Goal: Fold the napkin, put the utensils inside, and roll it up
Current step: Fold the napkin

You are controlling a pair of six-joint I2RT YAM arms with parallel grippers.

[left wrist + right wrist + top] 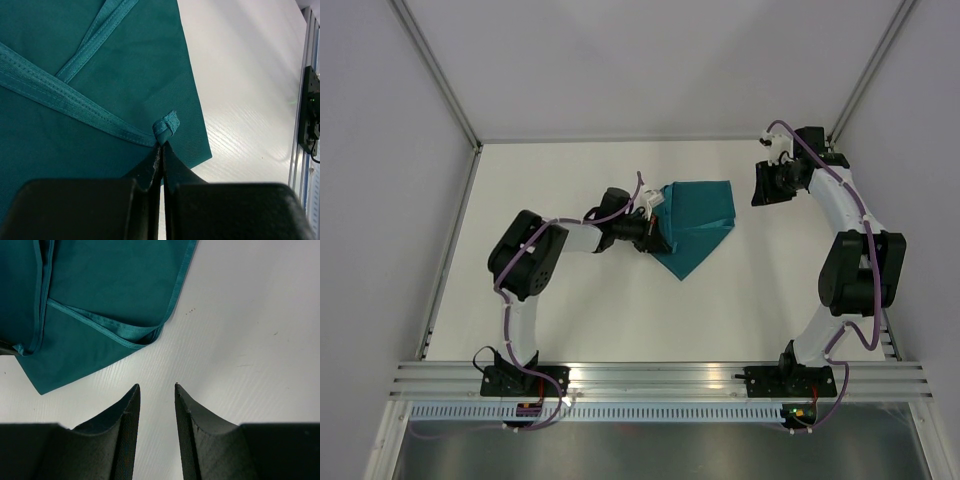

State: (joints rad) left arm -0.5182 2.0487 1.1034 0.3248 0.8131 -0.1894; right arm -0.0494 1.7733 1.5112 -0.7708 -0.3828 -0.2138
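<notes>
The napkin (pixel 698 222) lies near the middle of the white table (pixel 570 310), between the two arms. It is loosely folded over itself into an uneven shape, broad at the far side and narrowing to a point toward the arm bases. Its hemmed edges cross one another on top, so several layers overlap. The left gripper (pixel 161 146) reaches in at the napkin's left edge with its jaws pressed together on the cloth, pinching a small bunched bit of hem right at the tips. More cloth spreads out ahead of it. The right gripper (pixel 157 387) sits off to the napkin's right, apart from it. Its jaws are moderately parted over bare table with nothing between them, and a folded corner of the cloth lies just ahead of them without touching.
</notes>
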